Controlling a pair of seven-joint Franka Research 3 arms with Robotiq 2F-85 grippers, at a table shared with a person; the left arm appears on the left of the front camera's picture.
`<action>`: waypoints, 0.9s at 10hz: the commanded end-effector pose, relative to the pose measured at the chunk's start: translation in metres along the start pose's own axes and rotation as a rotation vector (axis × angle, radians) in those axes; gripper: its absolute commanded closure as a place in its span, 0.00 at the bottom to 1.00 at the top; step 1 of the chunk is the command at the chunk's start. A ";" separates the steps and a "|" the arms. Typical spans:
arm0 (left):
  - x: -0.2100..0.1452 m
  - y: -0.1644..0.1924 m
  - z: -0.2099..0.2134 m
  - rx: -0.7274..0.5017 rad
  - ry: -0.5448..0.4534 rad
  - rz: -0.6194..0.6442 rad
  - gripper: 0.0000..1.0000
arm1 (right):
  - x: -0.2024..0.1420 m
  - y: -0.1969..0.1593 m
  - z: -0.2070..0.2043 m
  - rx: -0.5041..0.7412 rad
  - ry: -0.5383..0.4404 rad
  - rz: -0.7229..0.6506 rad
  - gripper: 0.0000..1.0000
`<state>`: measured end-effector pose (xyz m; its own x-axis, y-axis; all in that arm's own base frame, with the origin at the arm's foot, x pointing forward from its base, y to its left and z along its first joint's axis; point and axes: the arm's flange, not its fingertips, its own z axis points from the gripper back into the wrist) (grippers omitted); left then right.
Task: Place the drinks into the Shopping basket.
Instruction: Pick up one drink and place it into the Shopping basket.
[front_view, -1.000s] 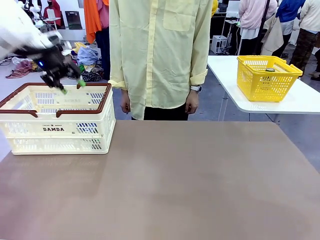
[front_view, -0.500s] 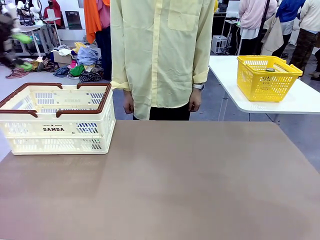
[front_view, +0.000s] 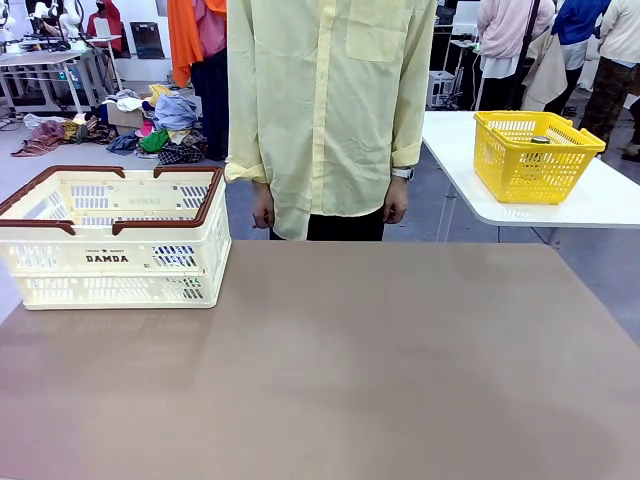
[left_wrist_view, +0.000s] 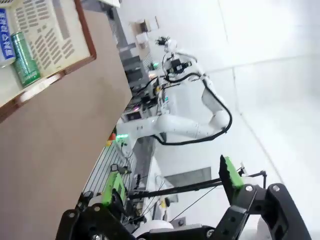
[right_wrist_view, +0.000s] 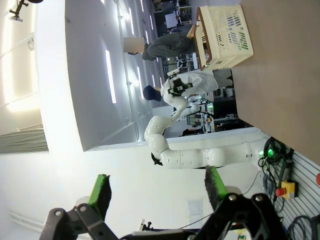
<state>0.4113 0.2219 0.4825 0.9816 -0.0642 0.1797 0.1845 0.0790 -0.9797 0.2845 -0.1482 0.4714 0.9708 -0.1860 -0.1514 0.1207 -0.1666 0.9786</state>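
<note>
The cream Shopping basket (front_view: 115, 240) with dark red-brown handles and DAMDA lettering stands at the table's left side. In the left wrist view its corner (left_wrist_view: 55, 30) holds a green can (left_wrist_view: 24, 58) and a blue can (left_wrist_view: 4, 43), both lying on the basket floor. My left gripper (left_wrist_view: 171, 181) is open and holds nothing, raised well away from the basket, one green pad (left_wrist_view: 229, 172) against the white wall. My right gripper (right_wrist_view: 158, 191) is also open and holds nothing, far from the basket (right_wrist_view: 225, 31).
A person in a pale yellow shirt (front_view: 325, 110) stands at the far edge, hands hanging down. A yellow mesh basket (front_view: 533, 153) sits on a white side table at the right. The brown tabletop (front_view: 370, 370) spreads from the basket rightwards.
My left arm, which hung over the basket a second ago, has lifted away to the left and left the front view. The person has shifted slightly to the right.
</note>
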 end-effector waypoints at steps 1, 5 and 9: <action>0.013 0.000 0.010 -0.058 -0.044 -0.007 0.00 | 0.000 0.006 0.000 0.007 0.001 -0.007 0.00; 0.000 0.000 0.000 0.000 0.000 0.000 0.00 | 0.000 0.006 0.000 0.007 0.001 -0.007 0.00; 0.000 0.000 0.000 0.000 0.000 0.000 0.00 | 0.000 0.006 0.000 0.007 0.001 -0.007 0.00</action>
<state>0.4149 0.2193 0.4824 0.9806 -0.0568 0.1879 0.1915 0.0669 -0.9792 0.2845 -0.1482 0.4715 0.9708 -0.1860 -0.1514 0.1207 -0.1665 0.9786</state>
